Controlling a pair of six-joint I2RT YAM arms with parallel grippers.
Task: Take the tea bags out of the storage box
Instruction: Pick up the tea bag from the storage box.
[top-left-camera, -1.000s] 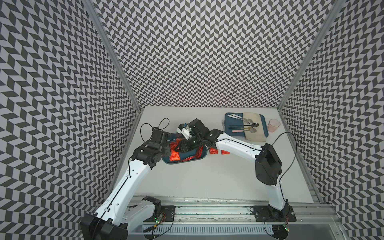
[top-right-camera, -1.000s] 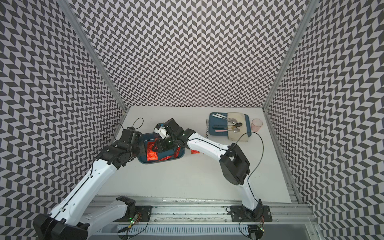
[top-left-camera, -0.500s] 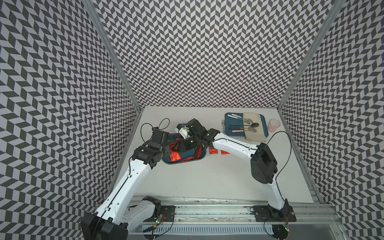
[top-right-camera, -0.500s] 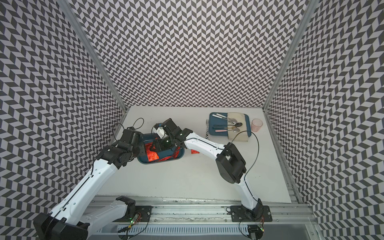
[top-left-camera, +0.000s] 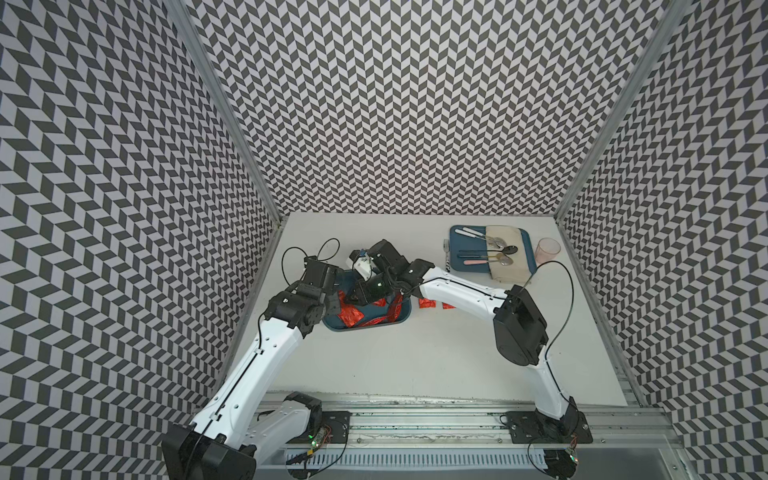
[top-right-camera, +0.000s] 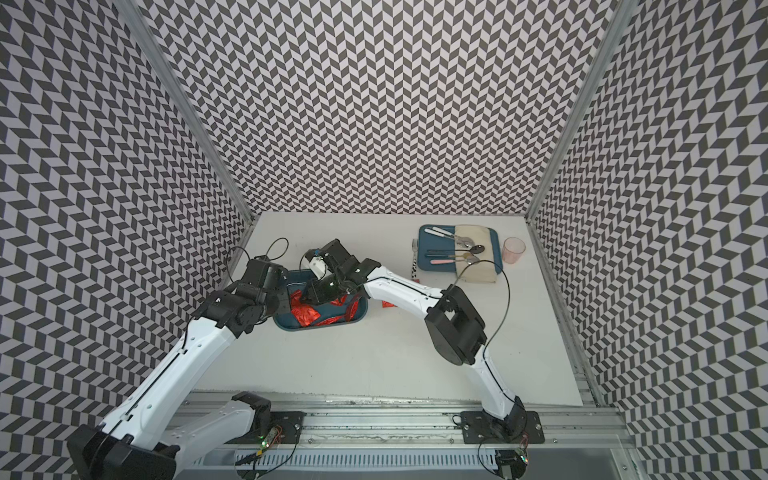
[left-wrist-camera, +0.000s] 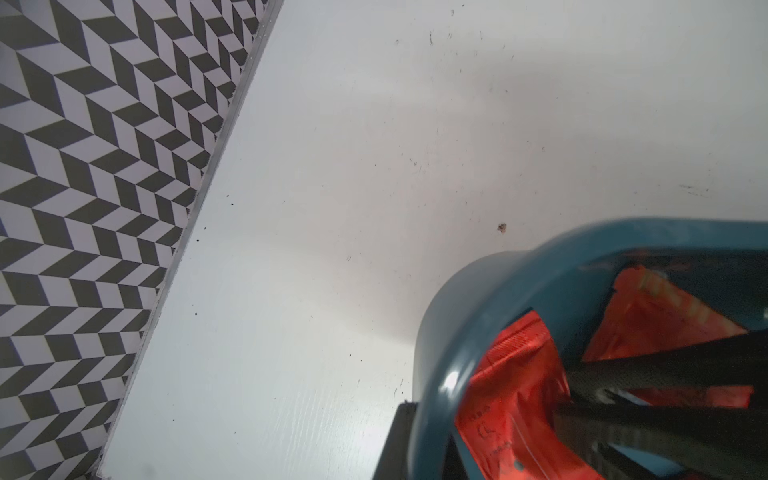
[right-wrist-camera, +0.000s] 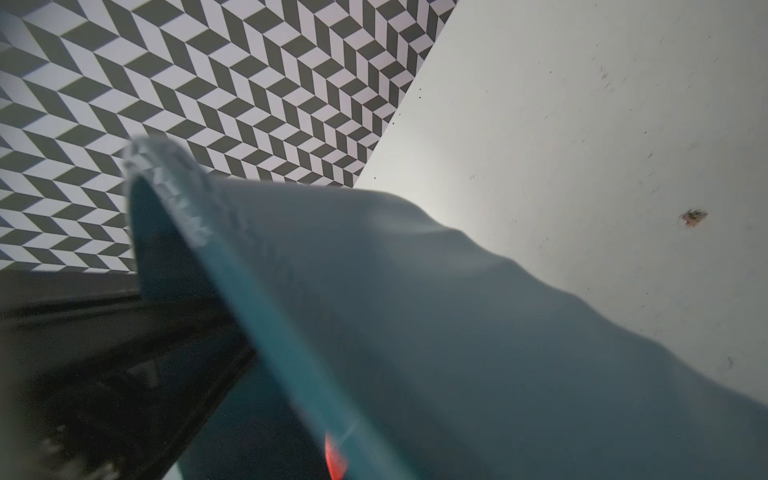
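Observation:
The teal storage box stands near the left wall. Several red foil tea bags lie crumpled in it. Two more tea bags lie on the table just right of the box. My left gripper is shut on the box's left rim; one black finger shows outside the wall and a tea bag lies just inside. My right gripper reaches down into the box over the bags. Its fingertips are hidden. Its wrist view shows blurred rim and a red sliver.
A flat blue tray with cutlery and a beige cloth sits at the back right, with a pink cup beside it. The patterned left wall runs to the left of the box. Both arms crowd over the box.
The right arm has pushed further left and down into the box, its elbow shifting left. The left arm and the box have stayed put.

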